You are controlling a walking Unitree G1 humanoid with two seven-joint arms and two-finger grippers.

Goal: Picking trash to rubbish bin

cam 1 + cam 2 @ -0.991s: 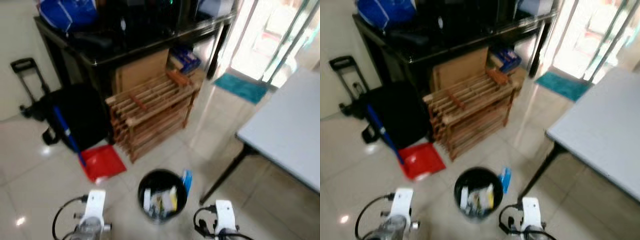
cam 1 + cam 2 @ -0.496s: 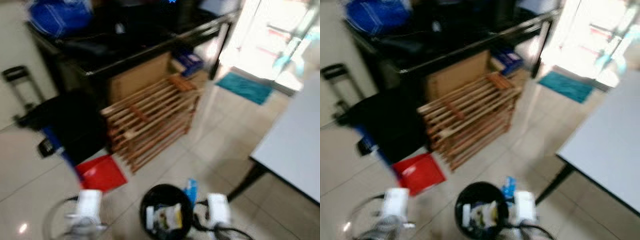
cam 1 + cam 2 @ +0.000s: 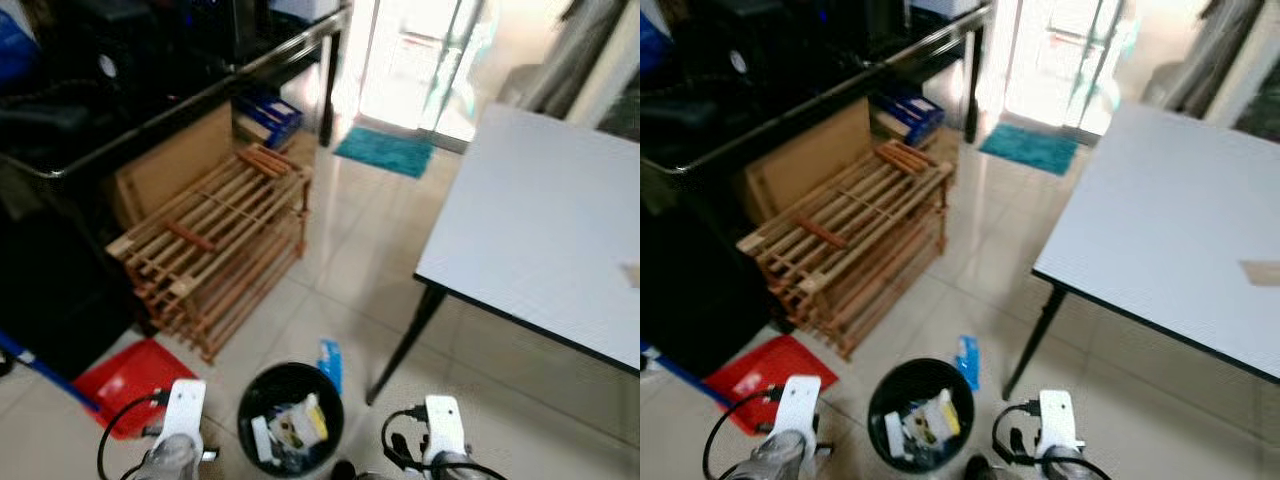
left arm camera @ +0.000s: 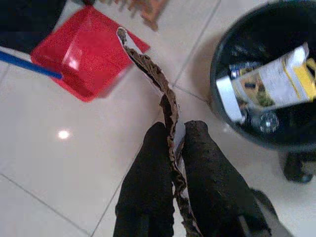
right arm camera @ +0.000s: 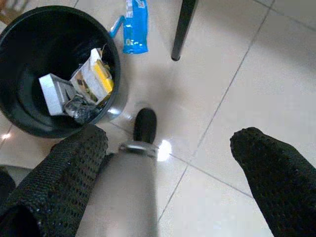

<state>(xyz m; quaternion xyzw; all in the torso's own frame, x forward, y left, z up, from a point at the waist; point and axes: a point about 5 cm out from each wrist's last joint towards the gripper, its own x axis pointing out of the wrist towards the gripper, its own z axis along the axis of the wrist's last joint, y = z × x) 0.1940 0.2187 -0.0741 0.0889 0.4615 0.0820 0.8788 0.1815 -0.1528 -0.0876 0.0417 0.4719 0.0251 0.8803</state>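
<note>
My left gripper (image 4: 174,129) is shut on a thin brown strip of torn cardboard (image 4: 148,66), seen edge-on and sticking out past the fingertips. It hovers over the floor tiles beside the black round rubbish bin (image 4: 217,113). The bin (image 3: 290,368) stands on the floor between my two wrists and holds paper and packaging. A blue packet (image 3: 330,362) lies on the tiles just beyond the bin, touching its far side. My right gripper (image 5: 170,140) is open and empty, well above the floor on the bin's right.
A white table (image 3: 540,220) fills the right, its black leg (image 3: 400,335) close to the bin; a tan scrap (image 3: 1260,272) lies on it. A wooden rack (image 3: 215,245), a red dustpan (image 3: 125,385) and a black desk (image 3: 150,110) stand left. A teal mat (image 3: 385,152) lies ahead.
The head camera has swung right: the rack and dustpan slid left and more of the white table shows. The bin stays between my wrists.
</note>
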